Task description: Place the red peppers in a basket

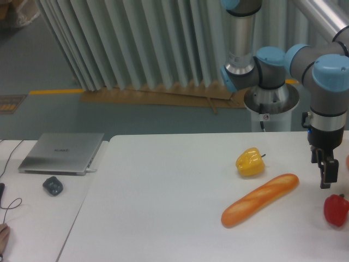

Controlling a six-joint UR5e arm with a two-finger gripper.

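Glossy red bell pepper (336, 210) with a short dark stem on top, sitting upright on the white table surface at the right edge, partly cropped by the frame.

Probably a robotics lab: white table (163, 207), closed laptop (61, 153), pleated grey curtain (136, 41) behind the arm (283, 60)

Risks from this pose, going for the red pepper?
1. The red pepper sits at the frame's right edge, partly cut off, so grasp alignment is hard to verify.
2. The hand hangs well clear of the baguette tip; a sideways move low down may knock it.
3. No basket is in view, so the drop point is unknown.
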